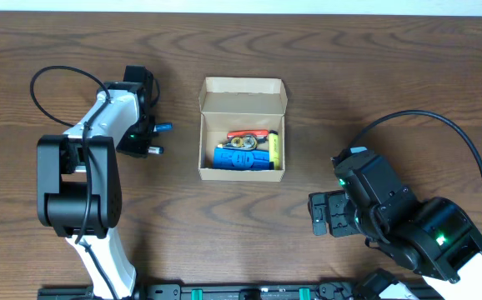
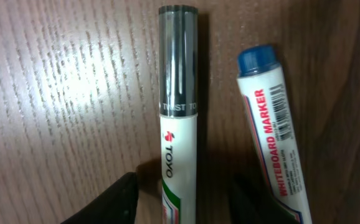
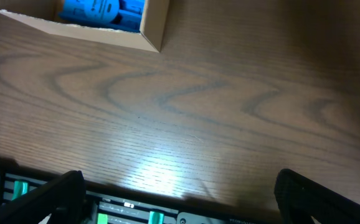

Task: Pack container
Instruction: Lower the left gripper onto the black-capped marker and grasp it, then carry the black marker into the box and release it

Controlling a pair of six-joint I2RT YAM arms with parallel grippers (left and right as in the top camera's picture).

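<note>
The container (image 1: 243, 88) is an open tan cardboard box at the table's middle, its flap lid folded back. It holds a blue item (image 1: 241, 158), a red item and a yellow item. My left gripper (image 1: 145, 137) is low over two markers left of the box. In the left wrist view its open fingers (image 2: 183, 186) straddle a white marker with a black cap (image 2: 180, 124), with a gap showing on the left. A blue-capped whiteboard marker (image 2: 270, 124) lies just to the right. My right gripper (image 1: 320, 215) is open and empty (image 3: 180, 193) over bare table, right of the box and nearer the front.
The box's near corner, with the blue item inside, shows at the top left of the right wrist view (image 3: 152, 34). A black rail with green lights (image 3: 105, 208) runs along the table's front edge. A cable (image 1: 441, 125) loops at the right.
</note>
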